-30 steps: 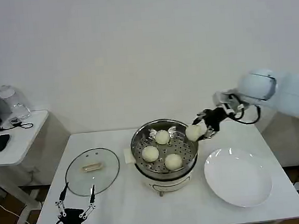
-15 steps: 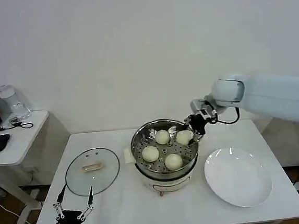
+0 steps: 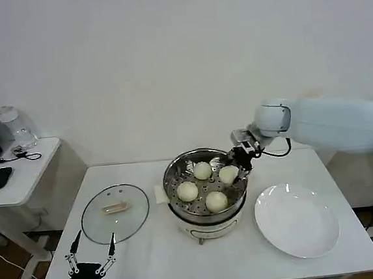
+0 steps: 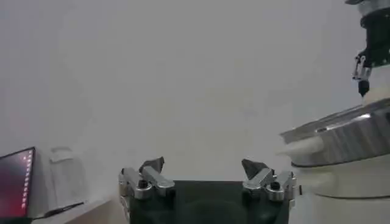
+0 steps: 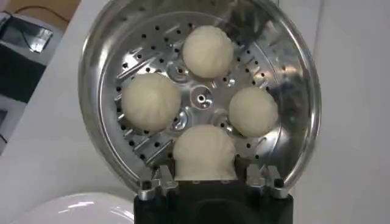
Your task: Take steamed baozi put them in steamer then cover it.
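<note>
I have the right claw (image 3: 239, 162) down inside the steamer (image 3: 208, 211), pinching the 4th baozi (image 5: 205, 152) between its fingers; in the right wrist view the bun sits clamped just ahead of the claw body, low over the perforated tray (image 5: 201, 97). The other 3 baozi (image 3: 202, 171) already rest on that tray, spaced around its centre, and the free spot lies on the side nearest my arm. The white plate (image 3: 297, 220) on the surface beside the steamer carries nothing now.

My read: this is the last placement, with only the release left. Next I need to spread the fingers and lift straight up so the bun does not roll against its neighbours.

After that comes the cover (image 3: 115, 213), which lies flat on the surface to the steamer's left, handle up. The left claw (image 3: 93, 262) waits near the surface's front edge, just before the cover, fingers spread and holding nothing, well placed to take the handle.
</note>
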Controlling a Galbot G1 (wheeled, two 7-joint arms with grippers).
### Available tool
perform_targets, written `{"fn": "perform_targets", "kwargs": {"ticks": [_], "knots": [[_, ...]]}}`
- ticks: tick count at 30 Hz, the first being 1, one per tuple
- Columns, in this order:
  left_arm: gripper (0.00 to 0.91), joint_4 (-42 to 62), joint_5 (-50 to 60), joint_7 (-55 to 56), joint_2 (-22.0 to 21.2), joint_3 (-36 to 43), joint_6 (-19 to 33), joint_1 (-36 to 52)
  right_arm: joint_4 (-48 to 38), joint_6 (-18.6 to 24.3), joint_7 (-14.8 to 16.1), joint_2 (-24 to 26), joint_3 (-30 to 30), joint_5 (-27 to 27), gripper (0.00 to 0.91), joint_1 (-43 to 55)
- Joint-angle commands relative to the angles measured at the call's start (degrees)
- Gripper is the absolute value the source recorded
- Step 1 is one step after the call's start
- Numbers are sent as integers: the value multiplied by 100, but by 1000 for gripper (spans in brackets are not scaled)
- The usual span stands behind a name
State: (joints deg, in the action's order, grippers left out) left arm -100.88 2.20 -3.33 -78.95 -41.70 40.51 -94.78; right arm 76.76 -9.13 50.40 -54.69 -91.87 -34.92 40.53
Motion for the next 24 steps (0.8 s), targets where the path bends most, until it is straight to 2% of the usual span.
{"fn": "perform_targets", "kwargs": {"ticks": [1, 10, 16, 17, 20, 24], "knots": [[907, -1, -5, 2, -15, 13, -3, -1, -104, 9, -11, -81, -4, 25, 907, -71], [907, 5, 2, 3, -12, 16, 25, -44, -142, 33, -45, 19, 157, 29, 907, -101], [907, -1, 14, -12, 3, 25, 10, -12, -125, 18, -193, 390, 841, -310, 907, -27], [907, -5, 9, -13, 8, 26, 3, -4, -100, 29, -283, 488, 932, -439, 907, -15], [907, -33, -7, -23, 36, 30, -24, 19, 40, 56, -822, 990, 1330, -767, 907, -144], [907, -31, -5, -39, 88, 48, -77, 74, 341, 74, -1681, 1959, 2376, -1306, 907, -972]]}}
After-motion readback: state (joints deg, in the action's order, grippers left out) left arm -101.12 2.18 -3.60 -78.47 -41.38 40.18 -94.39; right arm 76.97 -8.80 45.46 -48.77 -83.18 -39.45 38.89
